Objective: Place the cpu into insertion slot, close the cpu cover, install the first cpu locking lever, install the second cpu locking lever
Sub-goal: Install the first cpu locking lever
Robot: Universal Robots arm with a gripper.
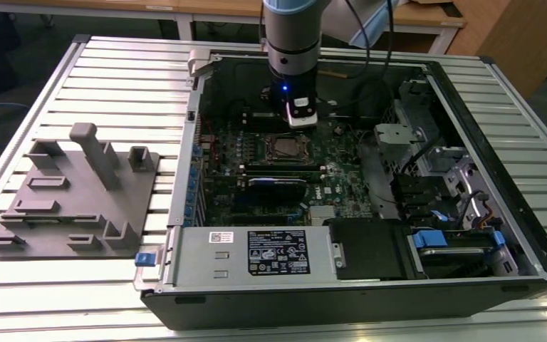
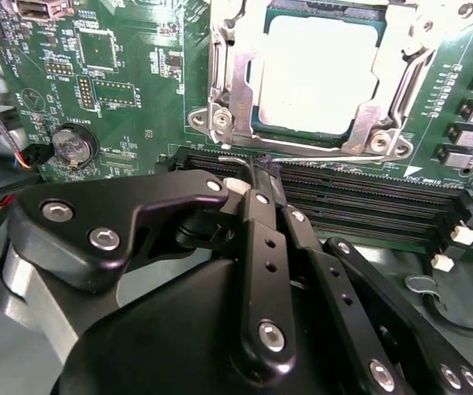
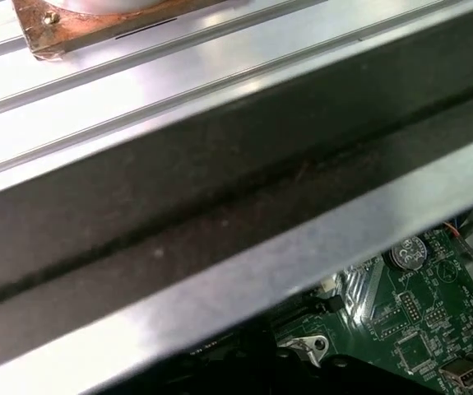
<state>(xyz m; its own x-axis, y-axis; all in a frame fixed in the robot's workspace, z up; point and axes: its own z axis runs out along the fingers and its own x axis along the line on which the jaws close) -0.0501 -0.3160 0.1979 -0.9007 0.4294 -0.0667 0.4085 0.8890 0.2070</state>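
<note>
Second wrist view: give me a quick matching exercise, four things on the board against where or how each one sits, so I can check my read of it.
Things:
1. cpu
2. cpu cover
3. coin battery
4. long black slots

Places or states:
A. round and silvery, on the green board off to one side of the socket
B. silvery frame lying around the chip
C. pale metal top showing through the frame's window
D. running between the cover and the tool

Pairs: 1-C, 2-B, 3-A, 4-D
</note>
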